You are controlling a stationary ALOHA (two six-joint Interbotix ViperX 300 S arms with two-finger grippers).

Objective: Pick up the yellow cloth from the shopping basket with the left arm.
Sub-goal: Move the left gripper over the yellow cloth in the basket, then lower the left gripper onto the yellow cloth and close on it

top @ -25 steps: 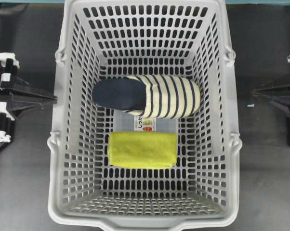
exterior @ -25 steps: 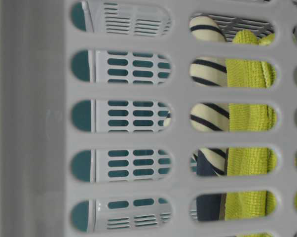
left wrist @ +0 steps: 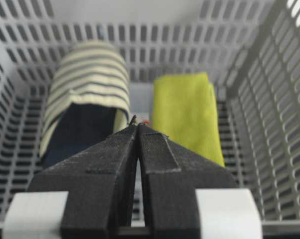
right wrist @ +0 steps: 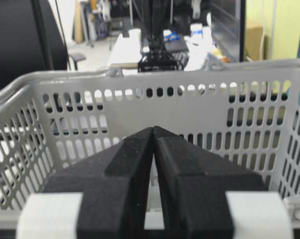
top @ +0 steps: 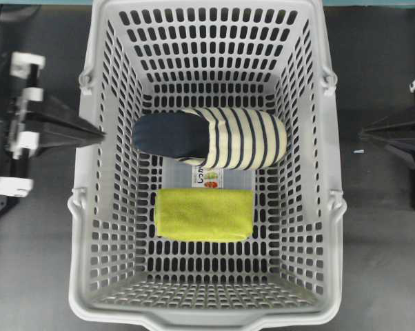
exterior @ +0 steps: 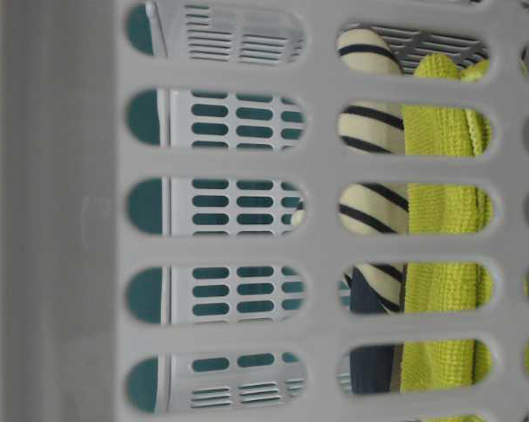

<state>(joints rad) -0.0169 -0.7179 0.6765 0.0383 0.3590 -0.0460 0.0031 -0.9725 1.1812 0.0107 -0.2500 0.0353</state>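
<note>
Large light-grey rectangular plastic shopping basket (top: 90, 227) with slotted walls and floor, standing on a dark table top (top: 380, 241) and filling the middle of the overhead view.

Black left arm with white tags, ending in a two-finger left gripper (top: 97, 132) whose tip lies at the basket's left rim in the overhead view. In the left wrist view its fingers are pressed together tip to tip with nothing between them, above the basket's interior (left wrist: 136, 125).

Black right arm with its right gripper (top: 365, 134) just outside the basket's right rim. In the right wrist view the fingers meet at the tip and hold nothing (right wrist: 153, 130).

Cream-and-navy striped slipper (top: 214, 136) lying across the basket floor, navy sole end toward the left arm.

Small folded rectangular yellow-green terry cloth (top: 204, 214) lying flat on the basket floor, just beside the slipper on the side nearer the bottom of the overhead view, apart from both grippers. Its edge rests on the package.

Clear plastic package with a printed label (top: 211, 178), showing between the slipper and the cloth, partly covered by both.
</note>
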